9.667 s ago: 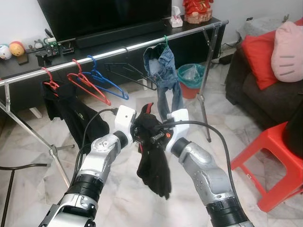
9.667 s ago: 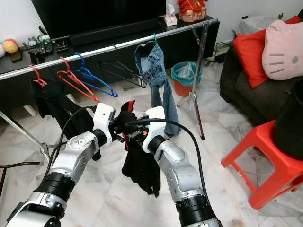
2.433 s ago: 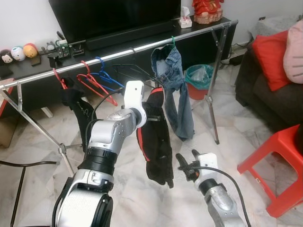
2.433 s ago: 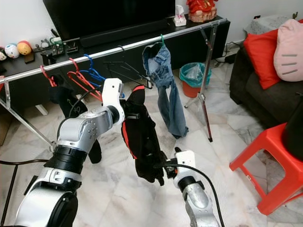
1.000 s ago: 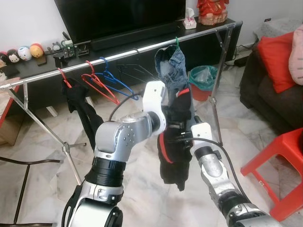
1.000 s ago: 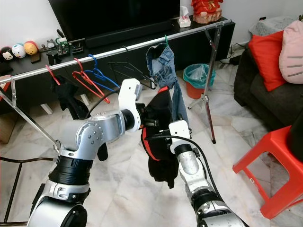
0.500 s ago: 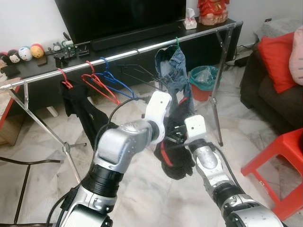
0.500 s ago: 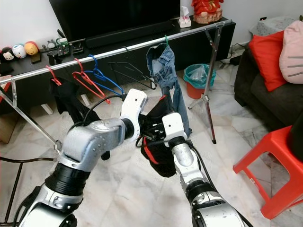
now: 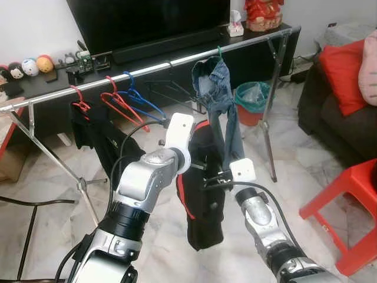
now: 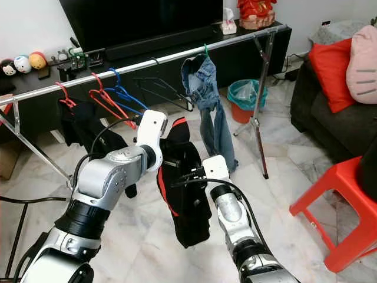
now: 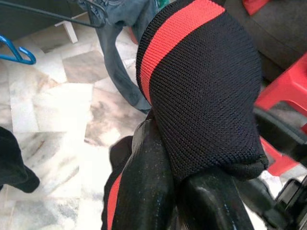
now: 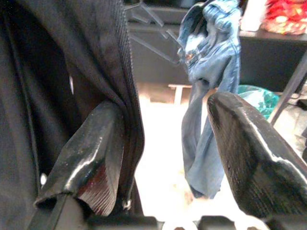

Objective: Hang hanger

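Note:
A black garment with a red stripe hangs long from my left gripper, which is raised in front of the silver clothes rail. In the left wrist view its two fingers are pressed together under the garment's top fold; no hanger shows inside it. My right gripper is open at the garment's right edge, at mid height. One finger lies against the black cloth and the other stands apart.
On the rail hang blue jeans, a black wire hanger, blue and red hangers, and another dark garment. A red stool and sofa stand right, a bin behind.
The garment, bunched up between both grippers half a second ago, now hangs down full length. My left arm has drawn it back to the left and my right gripper sits lower.

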Controlling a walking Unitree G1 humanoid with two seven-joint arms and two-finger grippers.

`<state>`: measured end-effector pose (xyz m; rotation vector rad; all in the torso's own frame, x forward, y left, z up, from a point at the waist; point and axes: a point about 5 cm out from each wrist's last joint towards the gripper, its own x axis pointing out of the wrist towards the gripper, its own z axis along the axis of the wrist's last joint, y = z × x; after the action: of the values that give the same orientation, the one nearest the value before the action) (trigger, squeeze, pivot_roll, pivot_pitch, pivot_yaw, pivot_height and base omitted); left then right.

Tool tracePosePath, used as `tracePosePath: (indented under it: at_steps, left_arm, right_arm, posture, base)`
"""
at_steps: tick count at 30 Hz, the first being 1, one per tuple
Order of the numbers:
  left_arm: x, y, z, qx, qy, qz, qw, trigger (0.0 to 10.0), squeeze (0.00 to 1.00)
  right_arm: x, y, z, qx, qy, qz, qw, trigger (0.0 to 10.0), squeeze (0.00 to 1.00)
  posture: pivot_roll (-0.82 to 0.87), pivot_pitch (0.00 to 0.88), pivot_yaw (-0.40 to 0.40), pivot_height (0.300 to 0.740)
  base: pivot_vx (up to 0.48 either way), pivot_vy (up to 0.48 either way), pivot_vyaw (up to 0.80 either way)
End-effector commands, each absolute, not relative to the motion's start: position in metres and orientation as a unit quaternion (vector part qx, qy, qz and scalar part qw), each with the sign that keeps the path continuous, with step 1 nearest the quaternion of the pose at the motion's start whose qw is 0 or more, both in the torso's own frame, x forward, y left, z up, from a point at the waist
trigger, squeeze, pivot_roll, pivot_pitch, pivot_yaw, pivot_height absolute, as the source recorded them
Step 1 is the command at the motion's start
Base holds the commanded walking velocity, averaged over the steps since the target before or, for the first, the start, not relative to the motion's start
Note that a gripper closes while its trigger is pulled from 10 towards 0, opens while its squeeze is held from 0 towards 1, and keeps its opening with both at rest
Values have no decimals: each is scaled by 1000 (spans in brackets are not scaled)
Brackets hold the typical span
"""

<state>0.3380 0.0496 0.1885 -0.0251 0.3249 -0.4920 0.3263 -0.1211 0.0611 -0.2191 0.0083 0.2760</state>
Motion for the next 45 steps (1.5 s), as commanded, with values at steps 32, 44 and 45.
tracePosePath:
  at_steps: [32, 44, 45]
  left_arm:
    - [337, 48, 166, 7, 101, -304, 947, 10000, 0]
    - [347, 56, 162, -110, 74, -296, 946, 10000, 0]
    - [348, 58, 162, -110, 71, -293, 947, 10000, 0]
  right_arm:
    - [312, -108, 66, -129, -24, 241, 962, 10000, 0]
    - [304, -107, 56, -131, -19, 210, 969, 10000, 0]
    - [304, -106, 56, -130, -20, 209, 969, 10000, 0]
  posture:
    - [133, 20, 134, 740]
    - [124, 21, 136, 740]
    - [124, 21, 136, 740]
  base:
    - [0, 0, 0]
    - [0, 0, 0]
    - [0, 0, 0]
